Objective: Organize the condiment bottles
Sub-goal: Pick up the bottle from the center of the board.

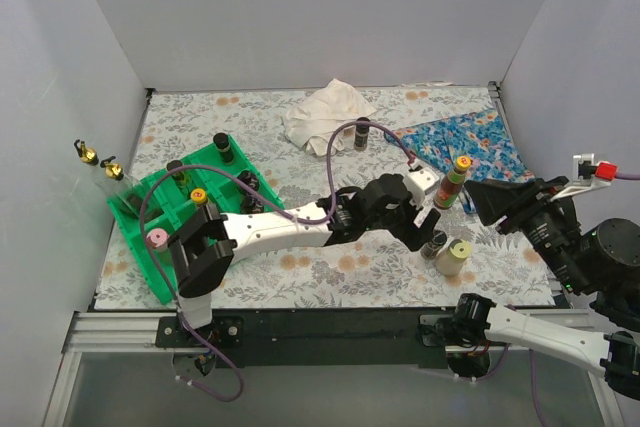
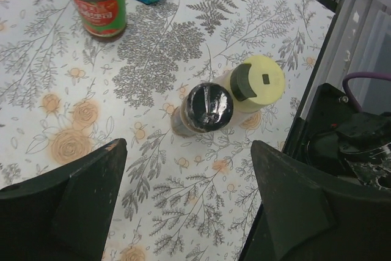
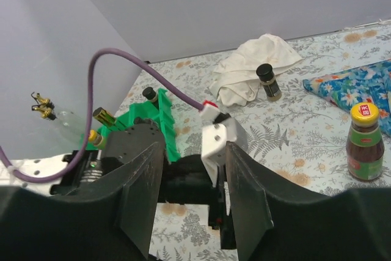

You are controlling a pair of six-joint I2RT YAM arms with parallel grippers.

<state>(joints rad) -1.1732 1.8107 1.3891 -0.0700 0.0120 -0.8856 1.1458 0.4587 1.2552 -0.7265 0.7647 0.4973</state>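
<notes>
Now the left gripper hangs spread wide above a black-capped jar and a cream bottle, side by side near the table's near edge; the right gripper stands parted, empty

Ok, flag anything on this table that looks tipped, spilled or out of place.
Nothing is tipped or spilled. The white cloth lies crumpled at the far side with a black-capped jar standing beside it, and the blue floral cloth is bunched at the right. Four bottles stand outside the green tray.
</notes>
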